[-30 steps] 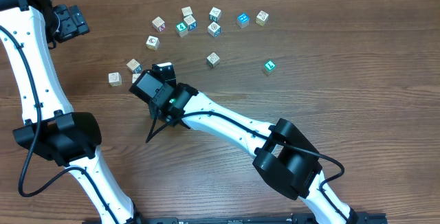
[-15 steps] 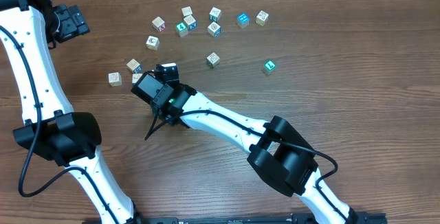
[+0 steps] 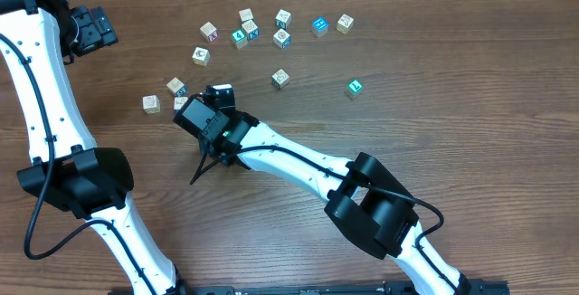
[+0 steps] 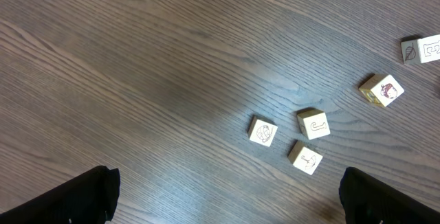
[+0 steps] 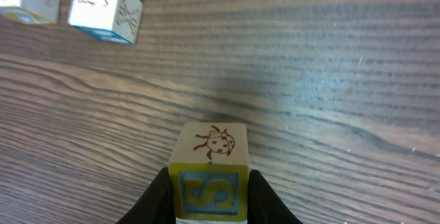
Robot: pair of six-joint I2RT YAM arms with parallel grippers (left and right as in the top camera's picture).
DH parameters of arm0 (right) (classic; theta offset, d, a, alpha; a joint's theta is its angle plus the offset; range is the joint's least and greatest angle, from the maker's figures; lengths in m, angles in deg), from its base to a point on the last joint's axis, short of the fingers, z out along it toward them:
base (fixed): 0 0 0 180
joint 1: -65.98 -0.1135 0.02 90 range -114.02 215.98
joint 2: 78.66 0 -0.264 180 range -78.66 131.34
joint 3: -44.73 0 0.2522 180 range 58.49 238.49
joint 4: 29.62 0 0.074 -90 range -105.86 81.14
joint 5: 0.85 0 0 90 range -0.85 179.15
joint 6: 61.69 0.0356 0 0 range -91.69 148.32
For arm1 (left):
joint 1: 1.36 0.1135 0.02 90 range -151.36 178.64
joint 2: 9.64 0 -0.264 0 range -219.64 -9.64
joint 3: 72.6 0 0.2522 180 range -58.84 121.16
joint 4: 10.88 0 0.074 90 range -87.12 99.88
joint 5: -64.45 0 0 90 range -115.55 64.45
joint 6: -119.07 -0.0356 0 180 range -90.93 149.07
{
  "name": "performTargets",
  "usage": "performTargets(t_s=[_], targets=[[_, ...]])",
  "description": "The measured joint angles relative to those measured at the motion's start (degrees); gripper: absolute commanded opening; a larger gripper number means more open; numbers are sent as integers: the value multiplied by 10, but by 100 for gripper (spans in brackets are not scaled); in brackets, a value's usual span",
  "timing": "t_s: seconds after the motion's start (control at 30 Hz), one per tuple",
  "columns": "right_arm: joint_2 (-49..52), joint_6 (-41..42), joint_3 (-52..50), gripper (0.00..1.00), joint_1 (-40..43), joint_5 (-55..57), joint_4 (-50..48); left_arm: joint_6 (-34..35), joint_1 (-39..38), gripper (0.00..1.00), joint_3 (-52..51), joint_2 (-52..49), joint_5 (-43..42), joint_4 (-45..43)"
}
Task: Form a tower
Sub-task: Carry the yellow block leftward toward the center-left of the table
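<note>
One tower (image 5: 208,165) upright, ladybug up | right gripper (image 5: 208,198) clamps it | left gripper (image 4: 230,198) wide, empty

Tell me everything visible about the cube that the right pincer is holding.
The cube looks like pale wood. One face is cream with a brown ladybird drawing. The adjoining face, toward the wrist camera, shows a yellowish S on brown inside a yellowish border. It sits square between the right pincer's black fingers, which press two opposite sides. Whether it touches the table cannot be told; overhead, the arm hides it.
</note>
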Motion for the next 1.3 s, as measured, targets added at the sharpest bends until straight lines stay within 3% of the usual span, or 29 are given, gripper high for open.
performTargets(t_s=[0.2,0.37,0.87,1.13,1.3], targets=[[0,6,-22,18,3,-6,-7,0,0,100,0,0,0,0],[0,8,-22,25,15,-6,-7,0,0,100,0,0,0,0],[0,8,-27,26,18,-36,-7,0,0,100,0,0,0,0],[0,9,-27,47,18,-43,-6,0,0,100,0,0,0,0],[0,9,-27,52,18,-45,-7,0,0,99,0,0,0,0]])
